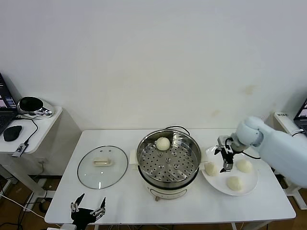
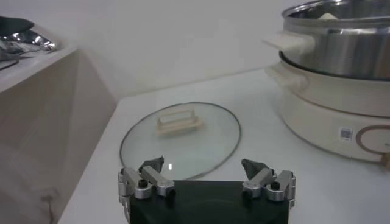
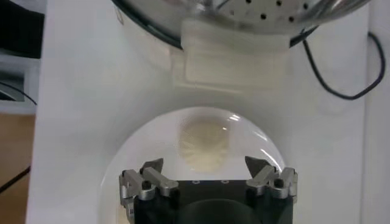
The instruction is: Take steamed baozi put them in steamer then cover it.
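The steel steamer (image 1: 168, 165) stands mid-table on its cream base, with one steamed baozi (image 1: 163, 143) on the perforated tray at the far side. Three more baozi (image 1: 210, 168) (image 1: 244, 166) (image 1: 233, 183) lie on a white plate (image 1: 249, 186) to its right. My right gripper (image 1: 226, 162) hovers open over the plate, between the left and back buns; in the right wrist view one baozi (image 3: 204, 144) lies just beyond the open right gripper (image 3: 204, 164). The glass cover (image 1: 102, 166) lies flat left of the steamer. My left gripper (image 1: 88, 207) waits open near the front edge, with the cover (image 2: 180, 140) ahead of it.
A black power cord (image 1: 178, 128) runs behind the steamer. A side table (image 1: 36, 136) at the far left holds a pan, a mouse and cables. The steamer's side handle (image 3: 234, 58) sits close to the plate's rim (image 3: 146, 146).
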